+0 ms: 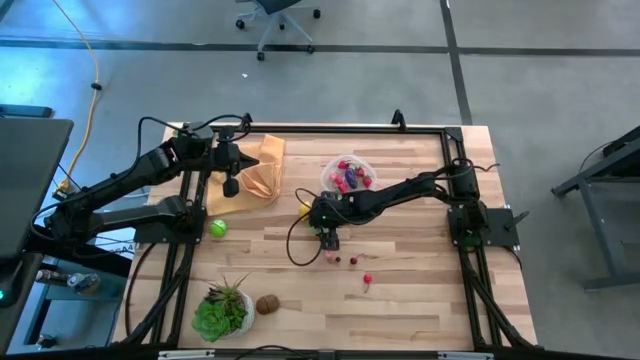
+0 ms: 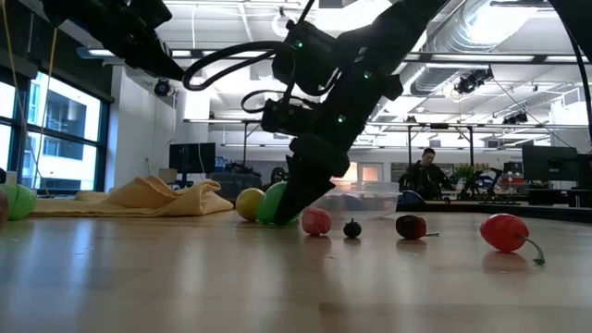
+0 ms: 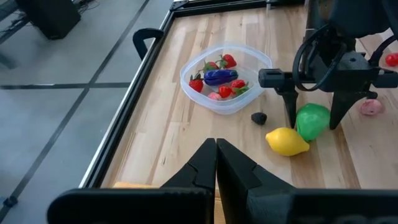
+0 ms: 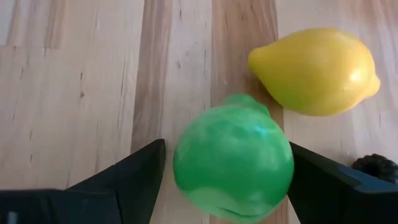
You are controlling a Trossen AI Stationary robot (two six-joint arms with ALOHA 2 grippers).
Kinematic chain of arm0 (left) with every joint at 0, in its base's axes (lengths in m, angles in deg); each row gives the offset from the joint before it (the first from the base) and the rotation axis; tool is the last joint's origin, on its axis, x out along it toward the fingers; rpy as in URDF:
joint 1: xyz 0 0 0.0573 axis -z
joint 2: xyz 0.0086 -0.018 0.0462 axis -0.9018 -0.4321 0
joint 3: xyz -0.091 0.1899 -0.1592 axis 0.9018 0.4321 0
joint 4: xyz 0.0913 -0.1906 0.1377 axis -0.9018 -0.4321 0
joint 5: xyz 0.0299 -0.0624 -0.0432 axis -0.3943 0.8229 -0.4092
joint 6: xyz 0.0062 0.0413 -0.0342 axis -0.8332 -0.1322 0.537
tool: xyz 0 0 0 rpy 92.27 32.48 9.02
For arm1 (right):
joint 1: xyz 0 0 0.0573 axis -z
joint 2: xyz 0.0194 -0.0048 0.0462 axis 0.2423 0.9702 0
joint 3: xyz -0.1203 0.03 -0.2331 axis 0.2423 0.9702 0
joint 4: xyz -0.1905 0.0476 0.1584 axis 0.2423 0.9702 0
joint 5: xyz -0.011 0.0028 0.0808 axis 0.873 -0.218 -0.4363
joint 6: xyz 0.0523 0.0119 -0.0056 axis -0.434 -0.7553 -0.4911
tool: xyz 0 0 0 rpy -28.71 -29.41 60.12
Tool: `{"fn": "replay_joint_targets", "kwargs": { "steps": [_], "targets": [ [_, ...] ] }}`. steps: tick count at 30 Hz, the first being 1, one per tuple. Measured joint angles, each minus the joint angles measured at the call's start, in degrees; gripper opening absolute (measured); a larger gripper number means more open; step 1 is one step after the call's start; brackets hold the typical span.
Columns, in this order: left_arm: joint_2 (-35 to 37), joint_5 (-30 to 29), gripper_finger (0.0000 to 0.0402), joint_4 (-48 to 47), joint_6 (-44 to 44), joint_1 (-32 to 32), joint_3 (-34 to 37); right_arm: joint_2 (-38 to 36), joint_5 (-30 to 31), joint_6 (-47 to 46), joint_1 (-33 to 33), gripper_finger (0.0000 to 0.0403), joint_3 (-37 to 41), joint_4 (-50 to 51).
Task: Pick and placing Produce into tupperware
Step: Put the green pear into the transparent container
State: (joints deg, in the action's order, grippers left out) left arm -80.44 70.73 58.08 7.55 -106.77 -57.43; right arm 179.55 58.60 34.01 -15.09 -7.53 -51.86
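Observation:
The clear tupperware (image 3: 231,107) stands far of the table's middle and holds red pieces and a purple one. Near it lie a green round fruit (image 4: 233,155) and a yellow lemon (image 4: 314,71), side by side on the wood. My right gripper (image 3: 313,124) is open and points steeply down. One finger (image 4: 134,177) stands on each side of the green fruit, and I see no plain touch. My left gripper (image 3: 216,149) is shut and hangs over the tan cloth (image 1: 255,170) at the far left, holding nothing.
A small dark berry (image 3: 259,117) lies between the tupperware and the lemon. A pink piece (image 2: 315,221), another dark berry (image 2: 352,228), a dark red piece (image 2: 411,226) and a red one (image 2: 504,231) lie toward the near edge. Another green fruit (image 1: 218,228), a potted plant (image 1: 222,310) and a brown piece (image 1: 267,304) are at the near left.

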Motion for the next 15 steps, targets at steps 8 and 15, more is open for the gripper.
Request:
{"fn": "replay_joint_targets", "kwargs": {
  "steps": [8,15],
  "targets": [
    [0.0,0.0,0.0003,0.0,0.0,0.0,0.0,0.0,0.0,-0.4,0.0,0.0239,0.0,0.0],
    [0.0,0.0,0.0003,0.0,0.0,0.0,0.0,0.0,0.1,-0.4,0.0,0.0213,0.0,0.0]
  ]
}}
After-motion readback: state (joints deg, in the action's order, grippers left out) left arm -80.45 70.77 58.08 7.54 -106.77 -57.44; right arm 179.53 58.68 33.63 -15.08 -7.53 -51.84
